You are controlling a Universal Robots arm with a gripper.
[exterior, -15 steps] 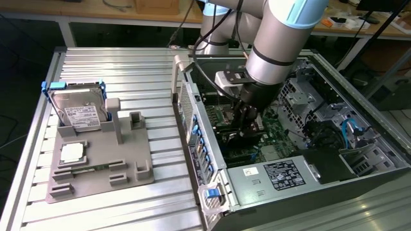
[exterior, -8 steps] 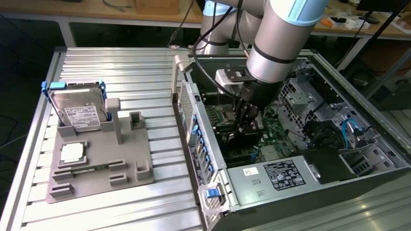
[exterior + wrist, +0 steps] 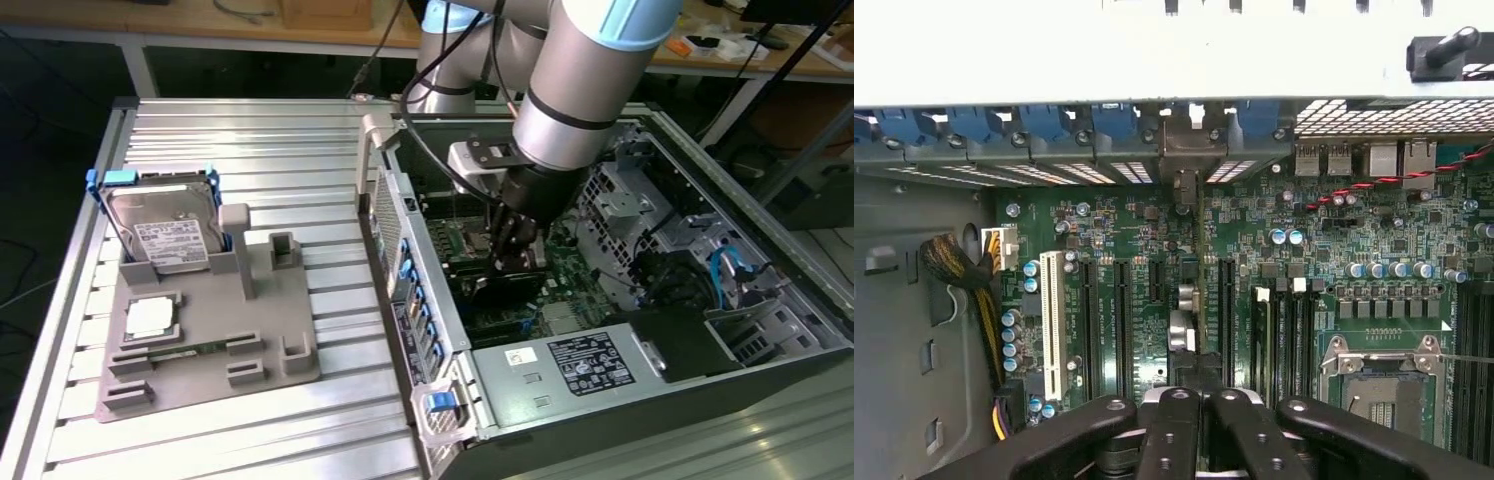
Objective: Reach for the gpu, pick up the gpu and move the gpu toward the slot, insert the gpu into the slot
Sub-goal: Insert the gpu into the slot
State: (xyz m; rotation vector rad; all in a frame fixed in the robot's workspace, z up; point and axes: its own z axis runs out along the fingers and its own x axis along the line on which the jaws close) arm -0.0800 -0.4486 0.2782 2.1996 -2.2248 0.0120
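Where the arm reaches down into the open computer case (image 3: 400,215) in the exterior view, the gripper (image 3: 514,262) is seen low over the green motherboard (image 3: 574,275). A dark flat card, taken to be the gpu (image 3: 507,288), is held on edge just below the fingertips. It is probably kept upright so that its lower edge can meet the slot lengthwise. The slot itself is hidden beneath the card, so it cannot be told whether the card is seated or only poised above it. Well apart from the jaws, outside the case, a hard drive (image 3: 167,235) is left standing in a grey fixture (image 3: 200,345). A power supply (image 3: 574,365) is set near the jaws, inside the case.

In the wrist view, the gripper (image 3: 1199,400) is shown with its black fingers (image 3: 1169,420) drawn nearly together, pinching the gpu (image 3: 1199,250), which appears as a thin line running straight ahead of the jaws. Its metal bracket (image 3: 1184,150) is brought up against the case's rear wall, between the blue latches (image 3: 1044,125). Long black slots (image 3: 1122,320) and a white slot (image 3: 1054,320) lie to one side of the jaws. Memory slots (image 3: 1284,335) and the CPU socket (image 3: 1379,385) lie to the other. These neighbours are judged close, so little sideways room is left. A cable bundle (image 3: 959,275) is kept well apart.
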